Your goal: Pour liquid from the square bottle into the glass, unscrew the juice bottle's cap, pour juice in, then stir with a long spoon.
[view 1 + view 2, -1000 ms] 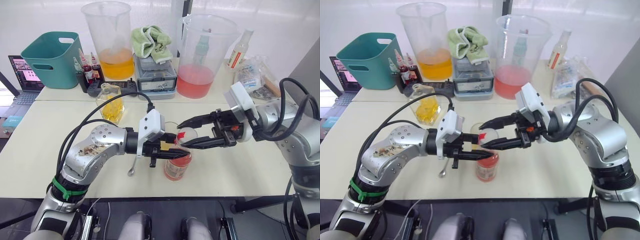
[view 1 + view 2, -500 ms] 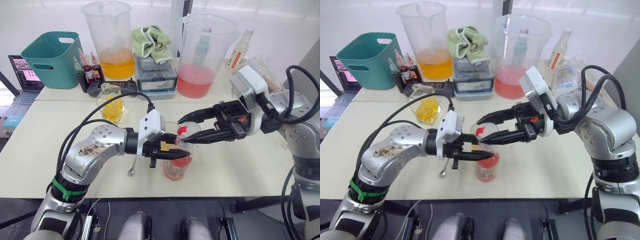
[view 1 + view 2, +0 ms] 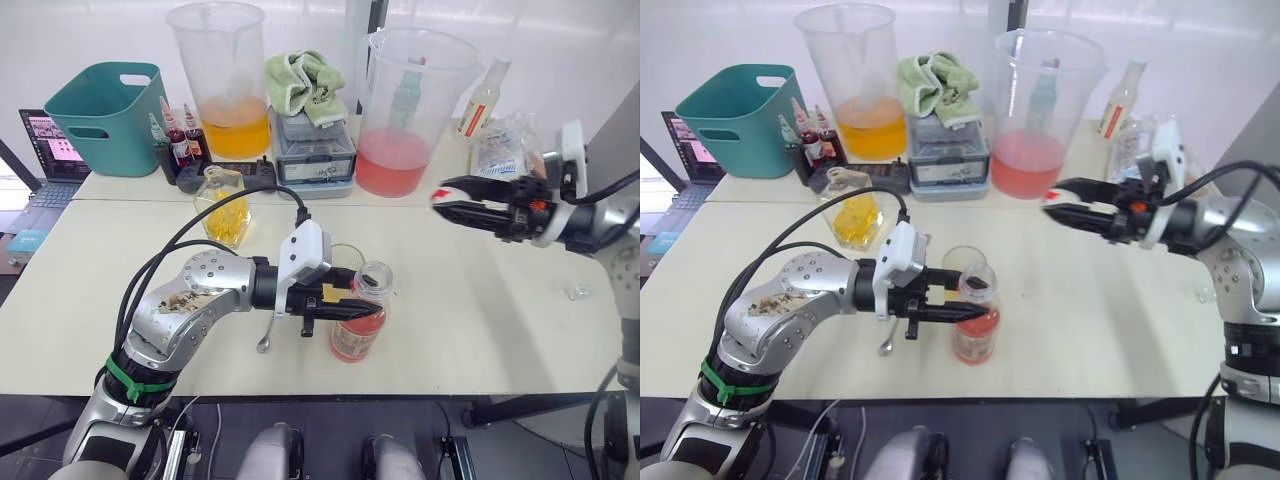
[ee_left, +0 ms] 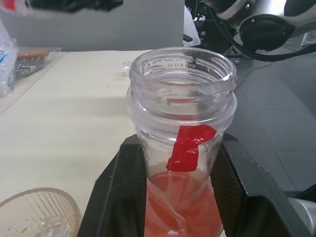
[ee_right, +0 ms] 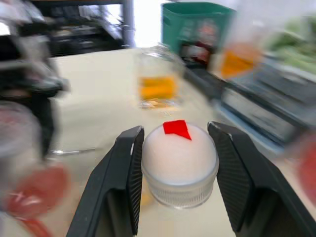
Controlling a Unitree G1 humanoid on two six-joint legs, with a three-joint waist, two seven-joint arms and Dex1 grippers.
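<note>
The left pincer (image 3: 335, 306) is clamping the juice bottle (image 3: 358, 325) around its body, its two black fingers (image 4: 116, 197) pressing on either side of the clear plastic, and the bottle is standing upright on the bench (image 3: 480, 310) with its mouth open and pink-red juice (image 4: 180, 217) filling only the lower part. The right pincer (image 3: 447, 200) is pinching the white cap (image 5: 179, 157), marked with a bit of red tape, between its fingers, up and well off to the right of the juice bottle, above the bench.

The glass (image 3: 962, 262) is standing just behind the juice bottle, nearly touching it. The long spoon (image 3: 268, 335) is lying on the bench just left of the bottle, partly under the left arm. The square bottle (image 3: 223, 203), with yellow liquid in it, is sitting well behind and to the left of the juice bottle.

The cap seems to be off, so pouring looks next. The glass is so close behind the bottle that tilting the bottle could knock it or send juice over its rim onto the bench. The cap could slip from its pinch and roll off the bench. The left arm could also sweep the spoon away while lifting.
</note>
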